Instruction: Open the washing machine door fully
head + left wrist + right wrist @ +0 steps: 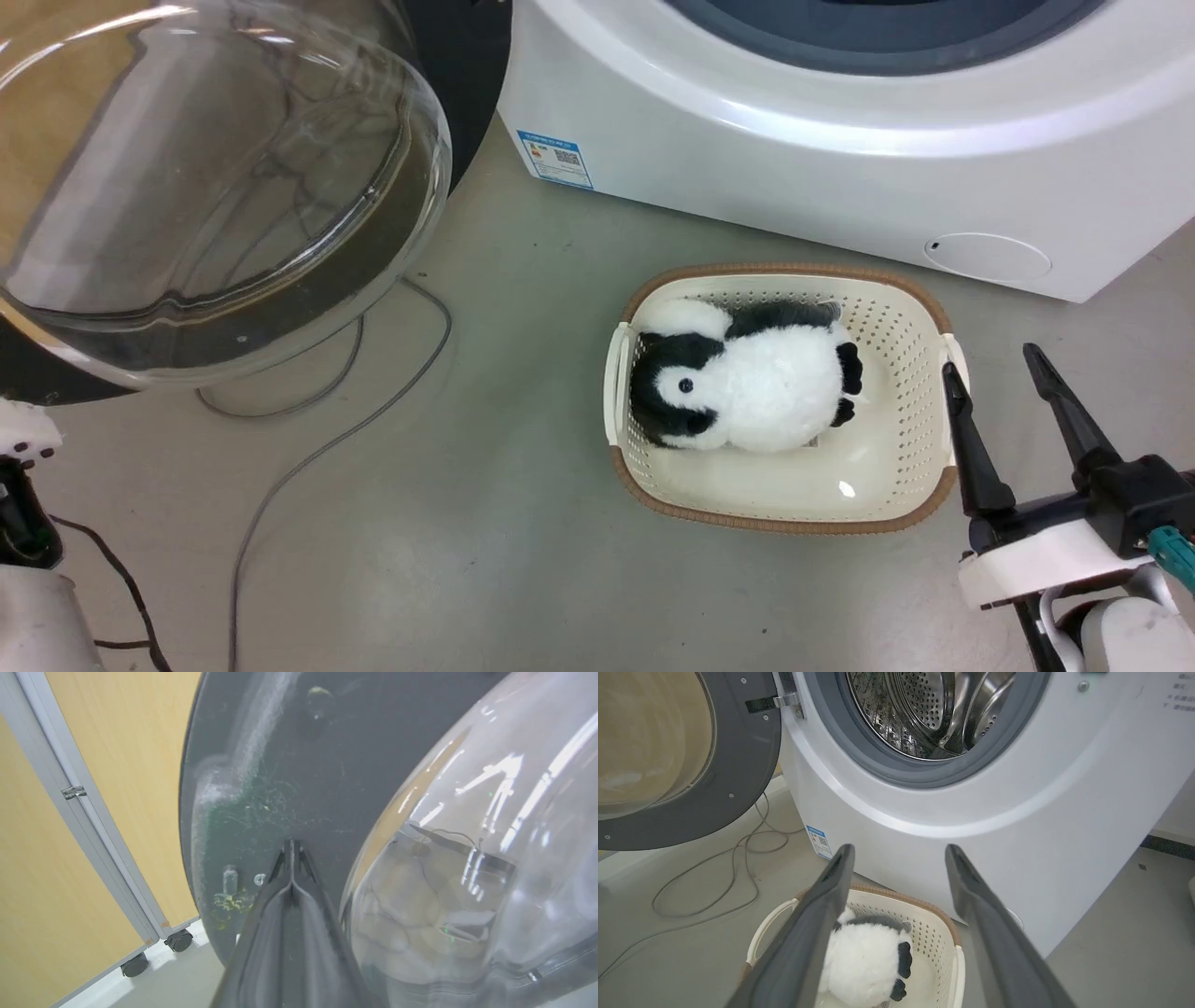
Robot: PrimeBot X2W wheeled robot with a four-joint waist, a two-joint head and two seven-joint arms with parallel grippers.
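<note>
The washing machine door [215,187] stands swung open at the left, its clear glass bowl bulging toward me inside a black rim. In the left wrist view my left gripper [290,843] is shut with nothing in it. Its tips are at the door's dark inner face [299,765], just left of the glass bowl; I cannot tell if they touch. The white washing machine [794,159] shows its steel drum [924,709] and grey gasket uncovered. My right gripper [991,360] hangs open and empty at the lower right, apart from the door [738,765].
A cream basket [784,523] holding a black-and-white plush toy [747,392] sits on the floor in front of the machine, just left of my right gripper. Grey cables [327,439] loop on the floor under the door. A wood partition [93,812] on castors stands behind the door.
</note>
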